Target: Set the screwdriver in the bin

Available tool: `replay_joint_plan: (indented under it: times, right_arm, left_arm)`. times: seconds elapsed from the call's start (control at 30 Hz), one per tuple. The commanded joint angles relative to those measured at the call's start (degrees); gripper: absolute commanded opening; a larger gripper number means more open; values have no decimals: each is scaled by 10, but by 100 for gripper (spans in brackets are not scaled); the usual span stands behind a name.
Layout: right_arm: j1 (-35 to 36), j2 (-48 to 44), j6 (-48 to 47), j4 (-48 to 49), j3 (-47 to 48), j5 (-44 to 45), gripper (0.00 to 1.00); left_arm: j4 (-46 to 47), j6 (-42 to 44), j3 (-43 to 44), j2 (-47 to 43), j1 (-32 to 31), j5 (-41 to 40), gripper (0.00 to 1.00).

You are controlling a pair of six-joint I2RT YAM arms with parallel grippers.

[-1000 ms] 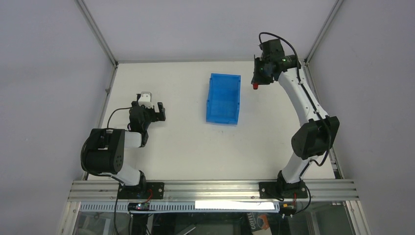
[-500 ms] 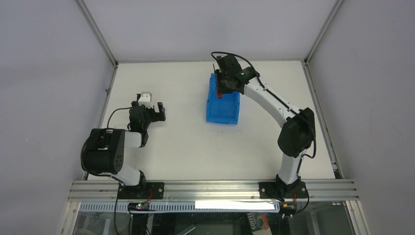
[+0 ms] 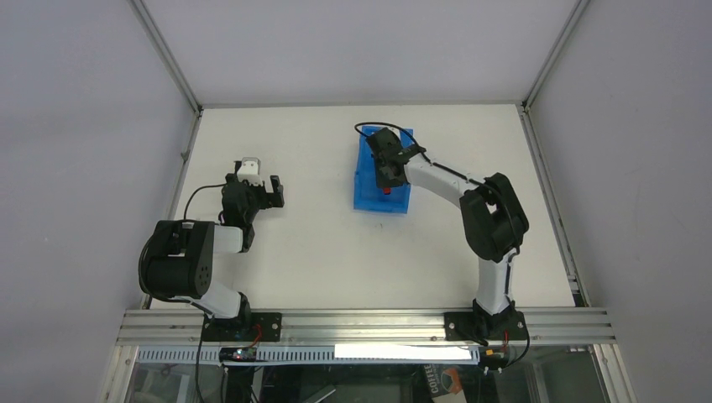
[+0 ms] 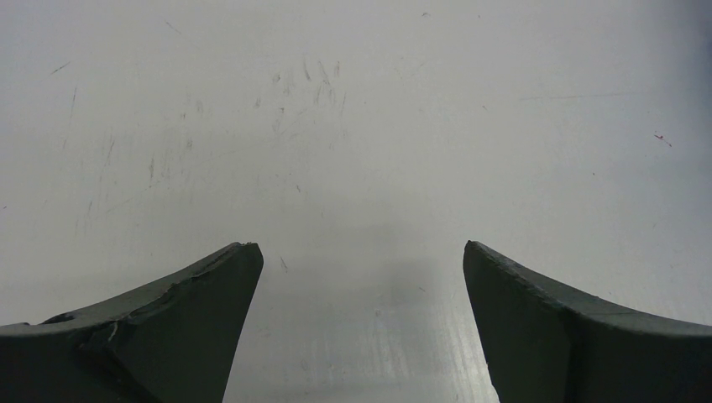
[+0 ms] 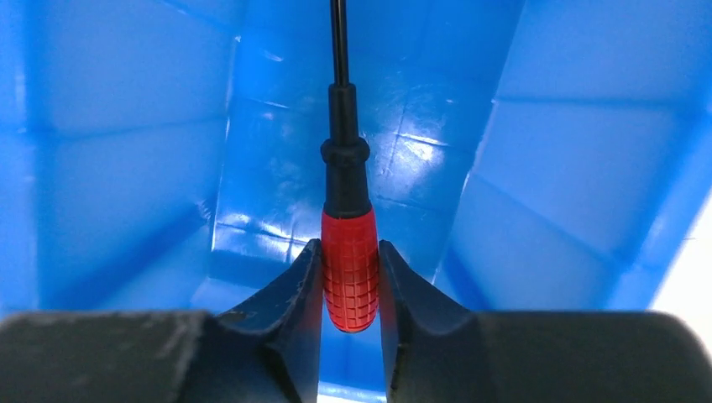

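Note:
The blue bin (image 3: 369, 196) stands at the table's far middle. My right gripper (image 3: 386, 183) is lowered inside it, shut on the screwdriver (image 5: 349, 277). In the right wrist view both fingers press the red handle, and the black collar and thin dark shaft point away over the bin's floor (image 5: 252, 193). Blue walls surround the gripper on both sides. In the top view only a red speck of the handle (image 3: 386, 191) shows under the wrist. My left gripper (image 3: 267, 193) is open and empty at the table's left, far from the bin; its fingers (image 4: 193, 311) frame bare table.
A small white piece is part of the left gripper. Metal frame posts and rails (image 3: 180, 159) border the white table on the left, right and near sides.
My right arm has swung left from the far right of the table with the screwdriver, come over the bin, and lowered into it. The left arm has not moved.

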Motion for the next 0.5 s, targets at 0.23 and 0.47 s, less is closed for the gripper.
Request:
replay_joint_plan:
  times: [0.23,0.47]
  right_arm:
    - [11,39,29,61,0,43,48]
    - [15,-4,21,53,17,55,56]
  left_arm:
    - [17,-11,-1,-14,4,12,99]
    - [17,-11,-1,-14,4,12,99]
